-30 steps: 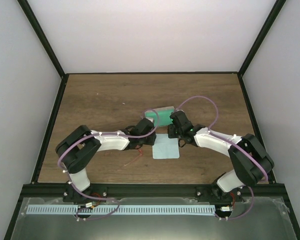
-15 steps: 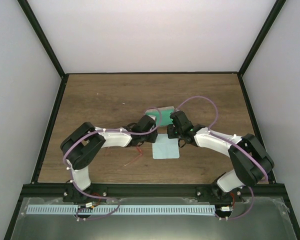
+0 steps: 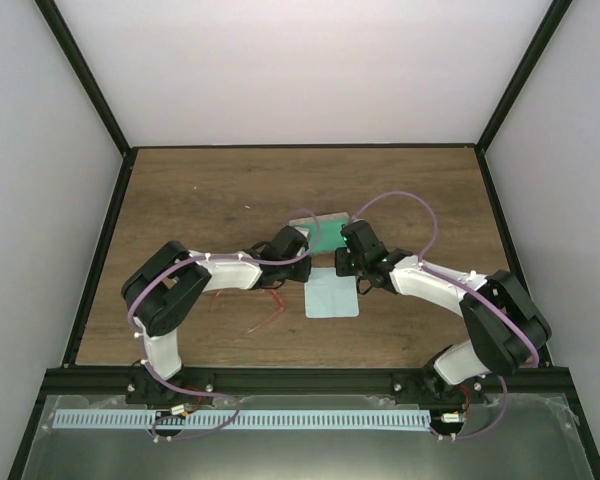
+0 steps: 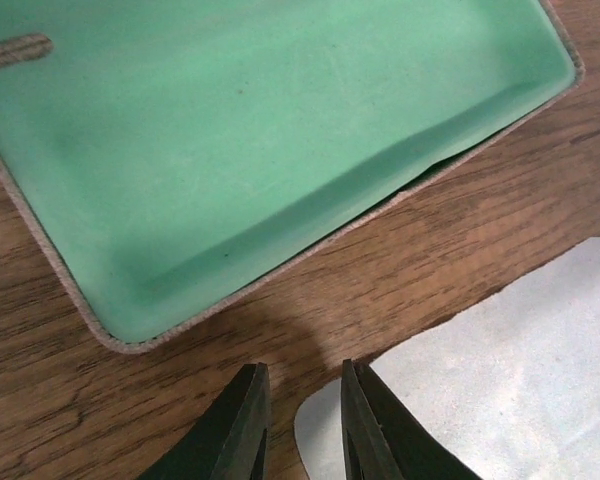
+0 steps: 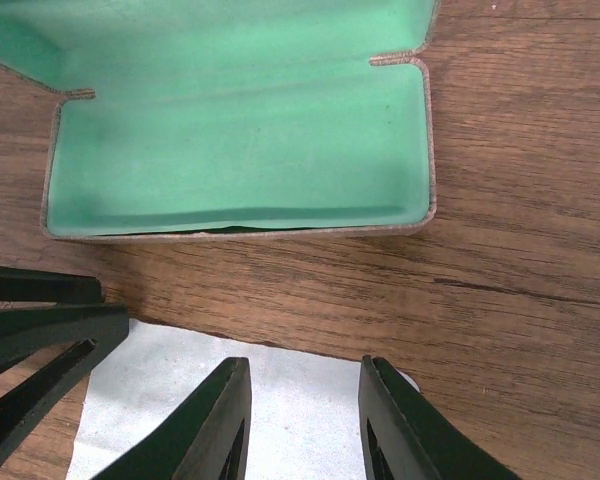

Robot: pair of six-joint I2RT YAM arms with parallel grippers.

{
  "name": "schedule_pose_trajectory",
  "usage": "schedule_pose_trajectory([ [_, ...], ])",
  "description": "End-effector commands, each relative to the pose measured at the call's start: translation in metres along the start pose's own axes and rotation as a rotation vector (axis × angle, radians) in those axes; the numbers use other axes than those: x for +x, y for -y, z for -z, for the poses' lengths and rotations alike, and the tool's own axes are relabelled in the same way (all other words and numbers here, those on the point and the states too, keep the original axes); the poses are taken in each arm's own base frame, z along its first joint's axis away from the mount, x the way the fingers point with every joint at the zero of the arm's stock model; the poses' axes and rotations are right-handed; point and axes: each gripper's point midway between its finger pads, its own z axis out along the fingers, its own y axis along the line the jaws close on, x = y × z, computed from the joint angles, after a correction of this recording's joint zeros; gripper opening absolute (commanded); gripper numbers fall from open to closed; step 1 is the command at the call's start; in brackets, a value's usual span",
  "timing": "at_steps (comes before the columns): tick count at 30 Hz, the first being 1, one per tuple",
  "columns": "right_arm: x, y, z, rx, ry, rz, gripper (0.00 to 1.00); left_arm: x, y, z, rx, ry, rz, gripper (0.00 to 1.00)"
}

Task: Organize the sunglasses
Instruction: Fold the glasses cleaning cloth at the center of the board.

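Two robot arms meet over a pale cloth [image 3: 332, 295] beside an open green-lined case [image 5: 240, 150].
At left, the red sunglasses [image 3: 268, 317] lie untouched on the table [image 3: 200, 200]. The left gripper [image 4: 300, 375] hovers at the cloth's corner, jaws narrowly apart and empty. The right gripper [image 5: 305, 368], jaws apart and empty, is over its far edge. The arms are probably dealing with the cloth; next, someone must fetch the sunglasses.

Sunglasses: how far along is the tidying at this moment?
Done: the case lies open, its green lining empty. In hand: nothing; the left end effector and right end effector hover empty by the cloth. Left: the sunglasses lie on the table, apart from the case, presumably awaiting placement inside.
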Motion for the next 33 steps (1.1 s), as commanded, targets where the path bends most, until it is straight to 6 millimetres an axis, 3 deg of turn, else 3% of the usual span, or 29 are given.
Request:
schedule_pose_trajectory([
  [1,-0.011,-0.002,0.007,-0.005,0.028,-0.001,0.32,0.015,0.002,-0.003,0.029,-0.064,-0.010,0.23],
  [19,-0.013,0.000,0.009,0.004,0.038,-0.003,0.32,0.022,0.003,-0.002,0.037,-0.100,-0.014,0.28],
  [24,-0.014,0.000,0.011,0.003,0.044,-0.003,0.33,0.023,-0.002,-0.004,0.005,-0.108,-0.020,0.23],
  [33,-0.014,0.000,0.011,0.000,0.045,-0.004,0.33,0.025,-0.003,-0.005,0.000,-0.119,-0.029,0.07],
])
